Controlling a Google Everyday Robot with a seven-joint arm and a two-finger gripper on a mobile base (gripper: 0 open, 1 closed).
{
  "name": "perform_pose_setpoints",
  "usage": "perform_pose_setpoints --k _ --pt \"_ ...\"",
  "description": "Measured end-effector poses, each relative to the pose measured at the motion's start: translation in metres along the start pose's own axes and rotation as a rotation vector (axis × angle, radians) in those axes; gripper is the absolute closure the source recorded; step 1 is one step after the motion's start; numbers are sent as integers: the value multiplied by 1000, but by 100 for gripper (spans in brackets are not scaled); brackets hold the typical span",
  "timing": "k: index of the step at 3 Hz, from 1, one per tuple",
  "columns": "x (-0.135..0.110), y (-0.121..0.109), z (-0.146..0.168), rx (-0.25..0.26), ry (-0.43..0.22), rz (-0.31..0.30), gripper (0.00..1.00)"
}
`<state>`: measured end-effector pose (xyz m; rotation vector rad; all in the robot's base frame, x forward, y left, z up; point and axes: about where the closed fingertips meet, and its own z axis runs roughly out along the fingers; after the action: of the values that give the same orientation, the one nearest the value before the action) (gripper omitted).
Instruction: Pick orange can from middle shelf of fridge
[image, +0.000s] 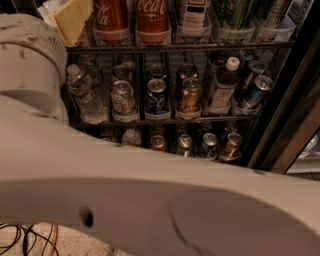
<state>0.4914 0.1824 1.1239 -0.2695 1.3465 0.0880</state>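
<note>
The orange can (189, 96) stands upright on the middle shelf (165, 121) of the fridge (283, 131), in a clear lane tray, right of a blue can (156, 96) and left of a white-capped bottle (223, 86). My pale arm (150, 200) fills the lower half and left side of the camera view, in front of the fridge. My gripper is partly in view, up and to the left of the can.
A silver-green can (123, 98) and a water bottle (85, 95) stand left on the same shelf, blue cans (255, 89) at the right. Tall red Coca-Cola cans (131, 17) and my gripper's yellow finger (70, 19) are above. Several cans (208, 145) sit below. Cables (25, 239) lie on the floor.
</note>
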Motion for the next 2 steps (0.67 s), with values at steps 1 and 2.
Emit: perform_pose_setpoints --k 1,2 --pt "0 0 0 0 0 0 0" --pt "2 1 -5 15 7 -4 0"
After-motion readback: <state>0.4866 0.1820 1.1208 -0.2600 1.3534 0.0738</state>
